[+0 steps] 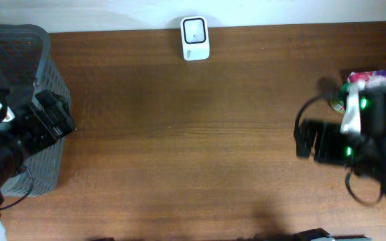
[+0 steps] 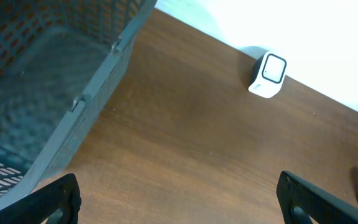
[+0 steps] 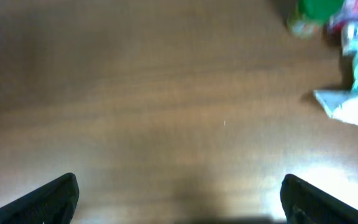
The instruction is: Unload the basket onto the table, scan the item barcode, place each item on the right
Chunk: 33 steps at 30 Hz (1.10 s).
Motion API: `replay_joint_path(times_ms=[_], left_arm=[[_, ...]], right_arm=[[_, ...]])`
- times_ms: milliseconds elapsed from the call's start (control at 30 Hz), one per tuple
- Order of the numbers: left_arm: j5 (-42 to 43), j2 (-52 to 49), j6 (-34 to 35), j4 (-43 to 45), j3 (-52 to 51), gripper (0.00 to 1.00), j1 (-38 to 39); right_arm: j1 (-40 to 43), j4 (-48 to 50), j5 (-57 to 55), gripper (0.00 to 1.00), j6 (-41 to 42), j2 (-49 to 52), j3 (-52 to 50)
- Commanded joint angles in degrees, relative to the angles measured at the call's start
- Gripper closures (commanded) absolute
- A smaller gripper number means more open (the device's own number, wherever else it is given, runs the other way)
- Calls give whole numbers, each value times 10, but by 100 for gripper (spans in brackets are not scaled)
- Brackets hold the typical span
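Overhead: items (image 1: 366, 82) lie at far right, near right gripper (image 1: 313, 140), well apart from left gripper (image 1: 55, 117). Both grippers gape wide, empty. Right wrist view: items ahead, offset right; long axis blurred.

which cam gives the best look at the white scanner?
Left wrist. The white scanner is seen at an angle there, so both its dark-framed window and the side of its body are clear and unblocked. Overhead also shows it whole, but only from straight above. Right wrist does not show it at all.
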<state>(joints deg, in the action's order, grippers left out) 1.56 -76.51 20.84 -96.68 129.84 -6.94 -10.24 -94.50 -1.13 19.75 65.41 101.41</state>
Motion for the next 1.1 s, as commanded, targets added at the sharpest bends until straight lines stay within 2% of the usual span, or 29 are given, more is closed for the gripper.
replay_joint_path(times_ms=[0, 200, 467, 667, 867, 1067], left_arm=[[4, 0, 6, 0, -1, 1, -4], [4, 0, 6, 0, -1, 1, -4], [4, 0, 6, 0, -1, 1, -4], [4, 0, 6, 0, -1, 1, -4], [4, 0, 6, 0, -1, 1, -4], [4, 0, 6, 0, -1, 1, -4]], right_arm=[[-6, -10, 30, 1, 20, -37, -82], [-6, -18, 59, 1, 20, -33, -152], [-6, -22, 56, 1, 18, 33, -156], [-6, 15, 54, 1, 15, 40, -162], [-6, 118, 50, 1, -33, -23, -235], [-6, 298, 53, 1, -88, -163, -412]])
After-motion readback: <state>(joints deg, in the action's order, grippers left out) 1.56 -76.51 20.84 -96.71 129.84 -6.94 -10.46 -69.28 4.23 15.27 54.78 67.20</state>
